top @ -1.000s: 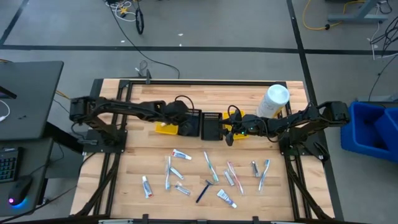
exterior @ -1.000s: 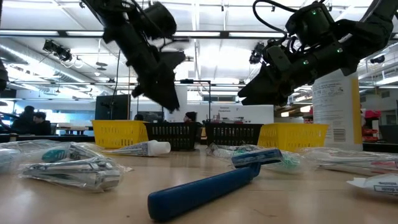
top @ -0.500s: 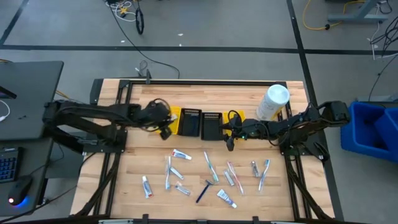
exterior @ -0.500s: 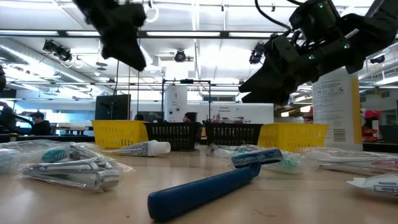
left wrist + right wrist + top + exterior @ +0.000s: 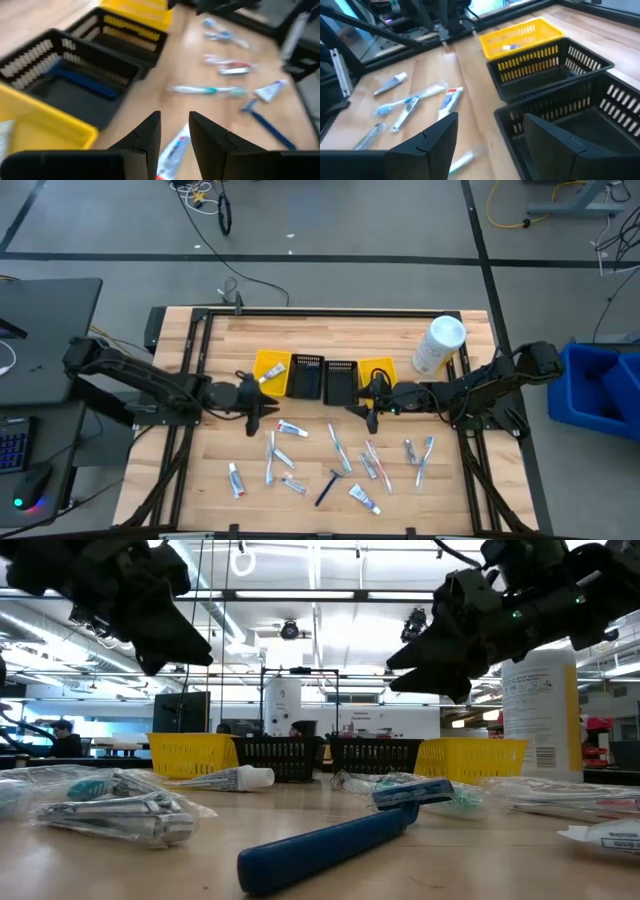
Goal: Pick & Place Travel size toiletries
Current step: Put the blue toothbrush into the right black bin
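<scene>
Several travel size toiletries lie loose on the near half of the table: a white toothpaste tube, a teal toothbrush, a blue razor. Four small baskets stand in a row behind them, yellow, black, black, yellow. One tube lies in the left yellow basket, and a blue item in a black one. My left gripper hangs open above the table, left of the loose tube. My right gripper hangs open in front of the right baskets.
A large white bottle stands at the far right, behind the right arm. More wrapped toothbrushes and tubes lie at the near right. A blue bin stands off the table's right side.
My left gripper has drawn back from above the baskets toward the table's left and near edges, swinging round and staying open. The left yellow basket with its tube now shows uncovered. My right gripper has drifted slightly toward the near edge.
</scene>
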Motion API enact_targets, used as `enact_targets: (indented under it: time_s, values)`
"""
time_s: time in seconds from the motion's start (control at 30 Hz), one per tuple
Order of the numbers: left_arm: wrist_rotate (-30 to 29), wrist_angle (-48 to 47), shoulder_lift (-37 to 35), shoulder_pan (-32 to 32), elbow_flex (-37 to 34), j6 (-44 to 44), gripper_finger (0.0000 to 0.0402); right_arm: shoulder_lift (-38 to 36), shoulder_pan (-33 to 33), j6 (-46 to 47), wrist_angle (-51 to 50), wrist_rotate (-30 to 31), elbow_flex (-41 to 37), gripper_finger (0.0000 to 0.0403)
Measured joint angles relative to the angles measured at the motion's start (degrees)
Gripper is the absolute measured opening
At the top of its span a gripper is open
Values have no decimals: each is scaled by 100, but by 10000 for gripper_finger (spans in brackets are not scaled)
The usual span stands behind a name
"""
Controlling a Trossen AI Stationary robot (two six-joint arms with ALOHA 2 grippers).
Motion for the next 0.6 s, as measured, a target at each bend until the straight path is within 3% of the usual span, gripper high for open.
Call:
enact_targets:
  time_s: [0.3,0.6]
  values:
    - [11,451,29,-342,-234,223,109,2,425,0,425,9,0,246]
    - [-436,639,26,-374,-232,269,109,43,1026,6,588,7,335,228]
